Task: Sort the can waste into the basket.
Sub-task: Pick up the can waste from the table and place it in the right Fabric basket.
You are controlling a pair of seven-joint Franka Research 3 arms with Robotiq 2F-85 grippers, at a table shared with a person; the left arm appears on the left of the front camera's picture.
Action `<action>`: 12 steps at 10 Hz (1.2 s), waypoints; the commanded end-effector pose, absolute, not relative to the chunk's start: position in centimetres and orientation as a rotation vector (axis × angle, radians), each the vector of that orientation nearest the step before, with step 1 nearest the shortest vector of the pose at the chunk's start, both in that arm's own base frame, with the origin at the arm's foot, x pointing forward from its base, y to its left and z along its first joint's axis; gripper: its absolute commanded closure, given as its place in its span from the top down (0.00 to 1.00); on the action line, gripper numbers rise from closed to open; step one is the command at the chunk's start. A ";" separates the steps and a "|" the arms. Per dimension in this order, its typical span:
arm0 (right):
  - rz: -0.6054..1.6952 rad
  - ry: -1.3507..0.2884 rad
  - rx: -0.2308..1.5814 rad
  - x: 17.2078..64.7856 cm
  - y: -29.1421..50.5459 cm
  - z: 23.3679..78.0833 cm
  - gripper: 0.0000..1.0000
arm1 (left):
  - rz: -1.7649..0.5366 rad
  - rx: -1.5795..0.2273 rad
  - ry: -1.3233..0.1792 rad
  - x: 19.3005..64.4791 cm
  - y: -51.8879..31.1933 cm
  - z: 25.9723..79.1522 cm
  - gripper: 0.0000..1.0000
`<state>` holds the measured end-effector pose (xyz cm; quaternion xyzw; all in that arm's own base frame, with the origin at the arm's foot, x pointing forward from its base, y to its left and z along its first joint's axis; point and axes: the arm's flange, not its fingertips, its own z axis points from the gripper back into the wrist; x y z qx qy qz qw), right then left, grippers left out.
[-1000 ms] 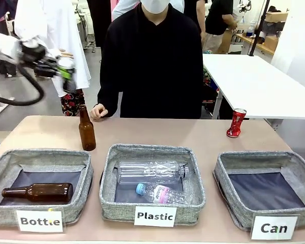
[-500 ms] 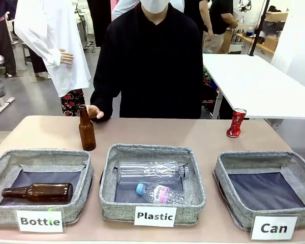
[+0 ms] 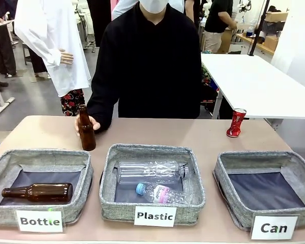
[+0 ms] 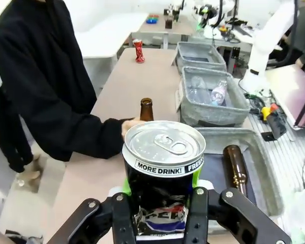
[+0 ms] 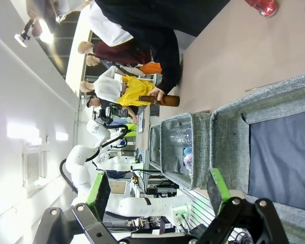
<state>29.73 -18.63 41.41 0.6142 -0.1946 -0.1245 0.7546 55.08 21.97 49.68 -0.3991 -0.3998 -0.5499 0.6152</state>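
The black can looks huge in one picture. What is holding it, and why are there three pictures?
Two robot arms share this brown table with a person in black. One picture comes from a camera between the arms; the others come from cameras on the robot's wrists. The left gripper, a two-fingered hand, is shut on the black metal can with the silver top; it looks huge because that camera sits close. The right gripper is open and empty, its camera facing the grey fabric basket labelled "Can". A red metal can stands on the table's far side. The person's hand touches an upright brown glass bottle.
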 end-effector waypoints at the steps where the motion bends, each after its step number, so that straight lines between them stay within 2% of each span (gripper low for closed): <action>1: -0.253 -0.445 1.347 29.7 -18.7 41.4 1.00 | -1.254 -0.915 -0.930 53.5 22.4 50.1 0.41; 2: -0.253 -0.445 1.347 29.7 -18.7 41.4 1.00 | -1.247 -0.891 -0.923 51.9 19.2 50.0 0.41; 4: -0.253 -0.445 1.347 29.7 -18.7 41.4 1.00 | -1.324 -0.844 -0.858 51.9 15.3 52.3 0.41; 6: -0.253 -0.445 1.347 29.7 -18.7 41.4 1.00 | -1.249 -0.943 -0.856 53.8 18.7 51.2 0.41; 7: -0.253 -0.445 1.347 29.7 -18.7 41.4 1.00 | -1.221 -1.017 -0.952 52.8 22.6 51.2 0.41; 10: -0.253 -0.445 1.347 29.7 -18.7 41.4 1.00 | -1.039 -0.910 -1.186 42.9 32.3 50.7 0.41; 12: -0.253 -0.445 1.347 29.7 -18.7 41.4 1.00 | -0.936 -0.888 -1.248 38.7 35.6 49.2 0.41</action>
